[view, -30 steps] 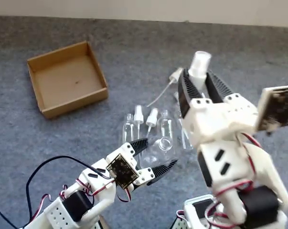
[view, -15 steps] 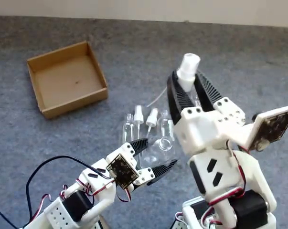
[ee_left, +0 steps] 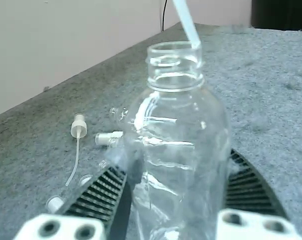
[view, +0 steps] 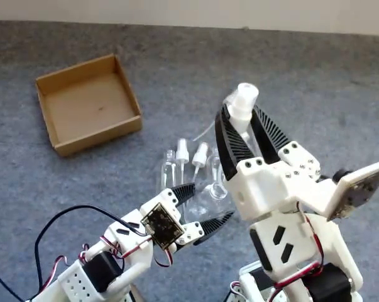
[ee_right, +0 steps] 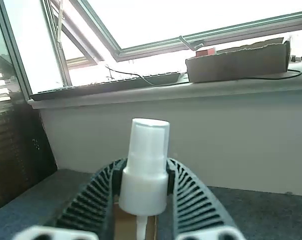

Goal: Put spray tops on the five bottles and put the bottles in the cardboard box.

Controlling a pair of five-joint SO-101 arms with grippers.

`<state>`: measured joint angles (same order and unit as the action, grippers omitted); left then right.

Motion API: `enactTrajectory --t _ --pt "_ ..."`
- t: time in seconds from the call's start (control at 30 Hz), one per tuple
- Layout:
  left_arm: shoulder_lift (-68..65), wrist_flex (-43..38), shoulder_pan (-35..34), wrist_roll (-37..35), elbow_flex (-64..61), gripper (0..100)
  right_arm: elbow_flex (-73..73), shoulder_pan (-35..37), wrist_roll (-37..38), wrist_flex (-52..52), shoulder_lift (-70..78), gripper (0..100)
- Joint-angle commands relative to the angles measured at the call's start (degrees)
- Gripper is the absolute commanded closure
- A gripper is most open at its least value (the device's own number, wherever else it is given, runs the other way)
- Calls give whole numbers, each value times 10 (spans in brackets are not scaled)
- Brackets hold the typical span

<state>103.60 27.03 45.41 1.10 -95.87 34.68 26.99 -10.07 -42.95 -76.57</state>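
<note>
On the far left of the high view you have the cardboard box (view: 100,134). It lies open side up on the grey carpet (view: 315,69), at about ten o'clock from the group of bottles and well apart from it. Its brown floor shows bare.

Next comes your left gripper (view: 212,200), low in the view near six o'clock. Its two black fingers press on the sides of a clear bottle (ee_left: 176,150), which stands upright between them with its mouth open.

At about eleven o'clock from this gripper, more bottles (view: 169,171) and white spray tops (view: 181,151) rest close together on the carpet. You cannot tell from here if these tops sit on bottles or lie loose.

Further right is your right gripper (view: 241,113), raised above the group at about one o'clock from the held bottle. Its fingers are clamped on a white spray top (ee_right: 145,165), head upward. The thin tube (ee_left: 185,20) of this top hangs down, and in the left wrist view its end meets the rim of the held bottle's mouth.
</note>
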Motion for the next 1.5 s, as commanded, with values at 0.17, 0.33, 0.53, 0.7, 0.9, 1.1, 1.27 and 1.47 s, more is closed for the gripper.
enactTrajectory --t 0.17,0.33,0.53,0.7,0.9,1.1,1.27,1.47 --pt "3 -13 7 2 -13 846 94 5 -4 13 -84 990" --pt "3 -13 7 2 -13 846 107 5 0 13 -110 990" --pt "3 -12 7 2 -13 846 104 3 0 13 -111 990" --pt "3 -12 7 2 -13 846 101 2 -2 14 -113 990" --pt "3 -13 7 2 -13 847 101 1 -4 76 -113 990" --pt "3 -14 7 2 -13 847 101 -15 -4 108 -110 990" --pt "3 -34 7 2 -13 847 103 -63 -4 108 -110 990" --pt "3 -61 4 2 -13 847 102 -67 -4 108 -110 990"
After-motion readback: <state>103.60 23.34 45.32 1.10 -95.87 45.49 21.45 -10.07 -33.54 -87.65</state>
